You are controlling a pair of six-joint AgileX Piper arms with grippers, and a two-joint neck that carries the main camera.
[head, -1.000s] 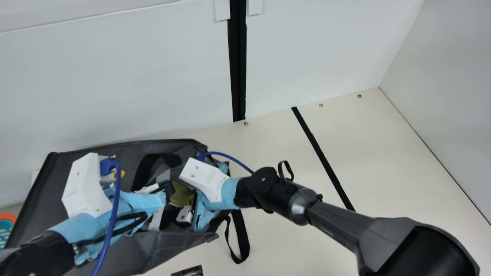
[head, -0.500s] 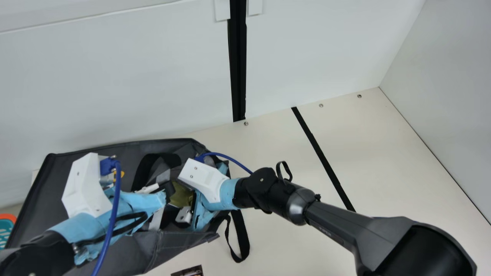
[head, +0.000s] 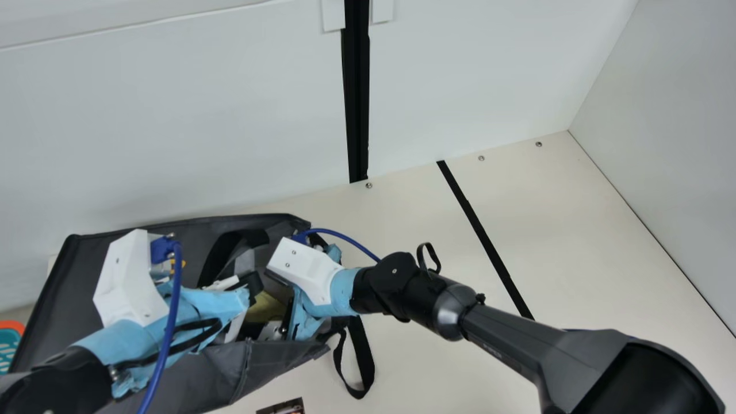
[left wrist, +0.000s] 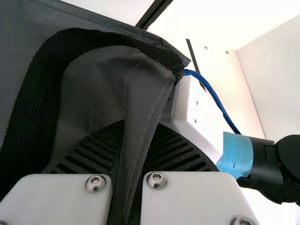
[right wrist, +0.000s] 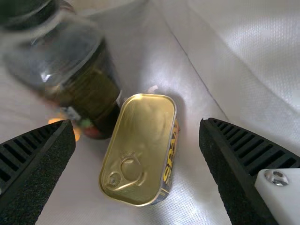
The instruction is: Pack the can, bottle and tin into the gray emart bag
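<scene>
On the rim of the bag, left end effector clamps it; inside, right end effector, spread over tin, may snag bottle if lifted askew.

The left pincer is clamped tight, the right pincer spread wide.

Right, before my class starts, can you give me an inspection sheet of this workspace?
Surface: cream table, black strip across it.
Job's things: tin and bottle side by side inside gray emart bag.
Clutter: dark printed item; orange-and-teal item.
Grippers: left gripper shut on bag fabric; right gripper open around tin, not touching it.
Cables: blue, one at each wrist.
Surroundings: pale walls behind.
</scene>
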